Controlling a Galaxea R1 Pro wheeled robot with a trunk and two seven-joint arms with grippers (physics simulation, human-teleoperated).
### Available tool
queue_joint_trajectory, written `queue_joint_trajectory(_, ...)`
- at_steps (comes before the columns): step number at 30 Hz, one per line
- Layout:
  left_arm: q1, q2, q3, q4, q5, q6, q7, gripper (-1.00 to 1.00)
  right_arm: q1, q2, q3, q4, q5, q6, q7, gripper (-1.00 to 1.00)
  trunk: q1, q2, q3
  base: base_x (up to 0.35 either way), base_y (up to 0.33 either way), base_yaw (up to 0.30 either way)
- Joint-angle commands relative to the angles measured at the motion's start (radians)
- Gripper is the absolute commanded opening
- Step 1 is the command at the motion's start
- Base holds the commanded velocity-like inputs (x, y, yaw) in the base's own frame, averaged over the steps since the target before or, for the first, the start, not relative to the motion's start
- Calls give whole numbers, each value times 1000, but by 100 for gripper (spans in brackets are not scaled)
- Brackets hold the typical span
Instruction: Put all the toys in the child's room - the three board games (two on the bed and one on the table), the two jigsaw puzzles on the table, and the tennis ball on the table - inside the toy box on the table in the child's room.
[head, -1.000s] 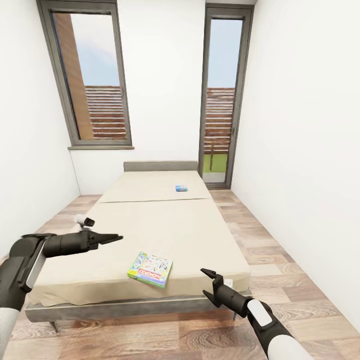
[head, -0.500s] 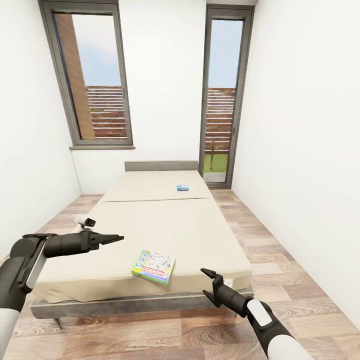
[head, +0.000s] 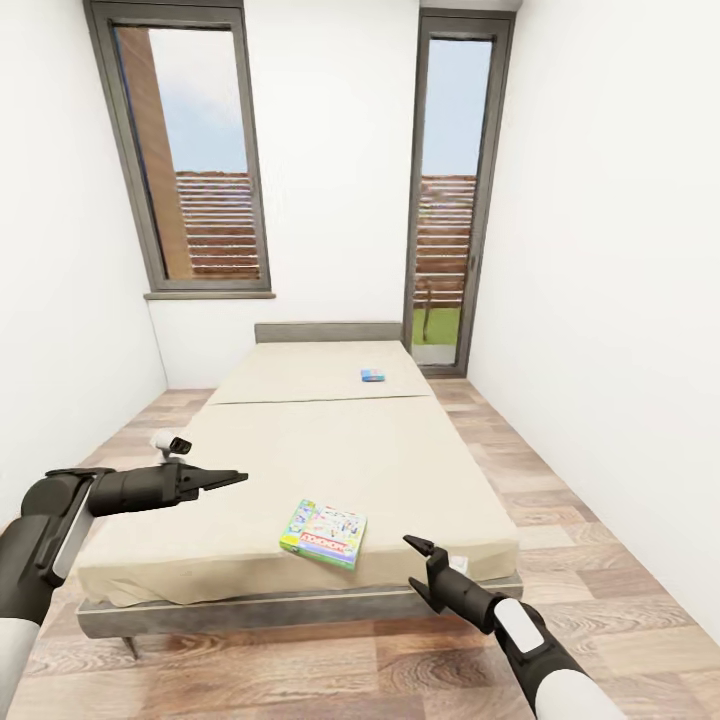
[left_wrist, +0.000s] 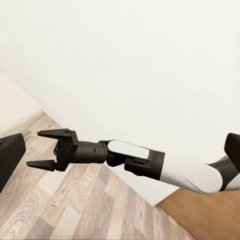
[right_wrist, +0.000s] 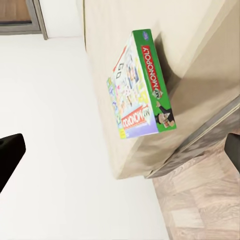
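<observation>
A green board game (head: 324, 534) printed with cartoon letters lies flat near the foot of the bed (head: 330, 450). A smaller blue board game (head: 373, 375) lies on the far mattress section near the grey headboard. My left gripper (head: 234, 478) hovers over the bed's left side, left of the green box, its fingers (left_wrist: 11, 157) spread wide. My right gripper (head: 412, 565) is open and empty just off the bed's foot, right of the green box (right_wrist: 140, 95). The left wrist view sees that right gripper (left_wrist: 47, 149) open. The table, toy box, jigsaw puzzles and tennis ball are out of view.
White walls close in on both sides of the bed. Two tall grey-framed windows (head: 195, 150) stand behind the headboard (head: 328, 331). Strips of wood-plank floor (head: 560, 500) run along the right side and at the foot.
The whole picture has shifted to the right, so the camera has moved. Both arms keep the same pose in the picture, and both game boxes lie where they were on the bed.
</observation>
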Motion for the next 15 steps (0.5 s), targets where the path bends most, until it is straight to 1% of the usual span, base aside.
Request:
queue_joint_trajectory(1,0,0,0,0,0,11,-4,100,-1,2,-7,-1,0,4,-1,100,0,0,-1,0,45,0)
queue_joint_trajectory(8,0,0,-2,0,0,11,-4,100,-1,1,-7,-1,-1,3,0,100,0,0,-1,0,21,0)
queue_joint_trajectory(15,0,0,-2,0,-1,10,-4,100,-1,2,-6,-1,-1,1,0,100,0,0,-1,0,130,0)
